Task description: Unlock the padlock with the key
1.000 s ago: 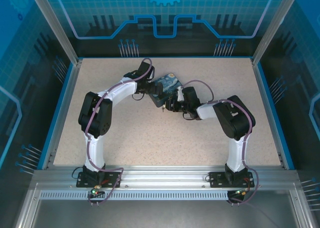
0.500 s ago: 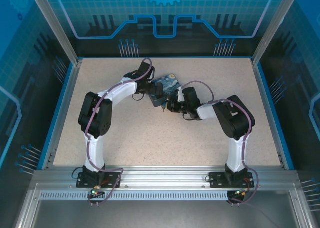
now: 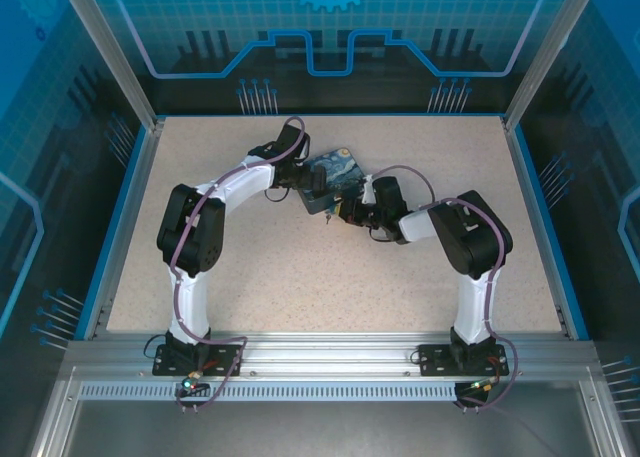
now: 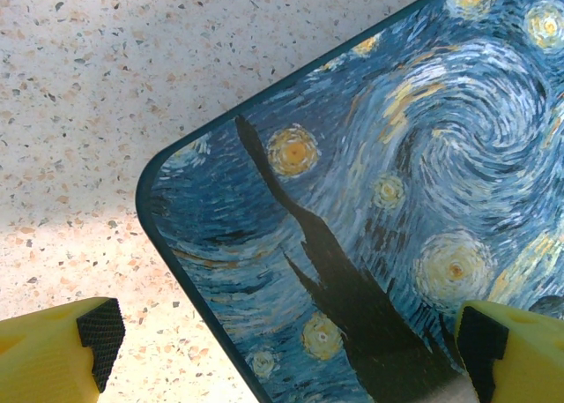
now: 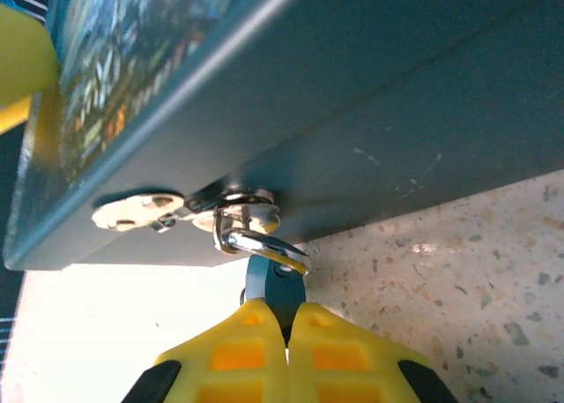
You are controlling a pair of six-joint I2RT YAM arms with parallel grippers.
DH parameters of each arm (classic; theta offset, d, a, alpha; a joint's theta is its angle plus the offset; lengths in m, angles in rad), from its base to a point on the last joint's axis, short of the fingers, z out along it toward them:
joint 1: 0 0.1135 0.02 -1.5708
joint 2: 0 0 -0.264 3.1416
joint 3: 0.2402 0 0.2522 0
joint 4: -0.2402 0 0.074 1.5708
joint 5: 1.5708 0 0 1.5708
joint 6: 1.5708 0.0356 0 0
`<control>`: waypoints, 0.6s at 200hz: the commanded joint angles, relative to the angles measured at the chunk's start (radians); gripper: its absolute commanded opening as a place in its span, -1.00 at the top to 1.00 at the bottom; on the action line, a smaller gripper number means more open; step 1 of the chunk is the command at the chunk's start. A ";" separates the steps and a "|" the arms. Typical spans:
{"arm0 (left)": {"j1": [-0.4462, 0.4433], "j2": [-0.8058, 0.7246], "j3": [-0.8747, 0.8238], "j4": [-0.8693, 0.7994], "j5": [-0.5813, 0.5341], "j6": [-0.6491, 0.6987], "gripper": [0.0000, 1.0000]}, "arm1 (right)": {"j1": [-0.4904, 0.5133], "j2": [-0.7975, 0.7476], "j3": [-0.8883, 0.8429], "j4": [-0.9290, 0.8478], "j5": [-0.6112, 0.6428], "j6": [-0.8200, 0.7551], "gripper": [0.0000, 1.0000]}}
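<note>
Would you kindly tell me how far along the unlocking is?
Done: the right claw is shut on the key at the padlock hanging from the tin hasp. In hand: the open left claw straddles a tin corner. Left: the shackle still loops through the hasp; the key work remains.

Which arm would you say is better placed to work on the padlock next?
Right: the right pincer is shut on what looks like the key at the padlock hanging from the hasp of the tin. The left pincer is open over the tin's lid corner, away from the lock.
</note>
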 commanded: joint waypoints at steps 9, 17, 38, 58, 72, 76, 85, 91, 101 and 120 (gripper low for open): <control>-0.009 -0.006 -0.022 -0.015 -0.016 -0.001 -0.98 | -0.031 0.034 -0.042 0.156 -0.048 0.165 1.00; -0.009 -0.007 -0.024 -0.013 -0.016 -0.001 -0.97 | -0.032 0.043 -0.043 0.175 -0.048 0.197 1.00; -0.009 -0.006 -0.028 -0.013 -0.016 0.000 -0.97 | -0.036 0.063 -0.037 0.204 -0.050 0.261 1.00; -0.009 -0.006 -0.028 -0.013 -0.016 -0.001 -0.98 | -0.041 0.065 -0.034 0.192 -0.042 0.288 1.00; -0.008 -0.008 -0.028 -0.012 -0.014 -0.001 -0.97 | -0.050 0.050 -0.042 0.180 -0.030 0.294 1.00; -0.010 -0.008 -0.028 -0.012 -0.014 -0.002 -0.98 | -0.052 0.044 -0.045 0.173 -0.026 0.292 1.00; -0.009 -0.007 -0.028 -0.010 -0.012 -0.004 -0.98 | -0.058 0.029 -0.055 0.167 -0.014 0.290 1.00; -0.010 -0.008 -0.028 -0.011 -0.012 -0.004 -0.98 | -0.062 0.018 -0.061 0.160 -0.011 0.287 1.00; -0.008 -0.008 -0.029 -0.010 -0.013 -0.003 -0.98 | -0.069 0.001 -0.067 0.146 -0.008 0.281 1.00; -0.009 -0.005 -0.031 -0.007 -0.012 -0.002 -0.97 | -0.078 -0.027 -0.073 0.114 0.000 0.272 1.00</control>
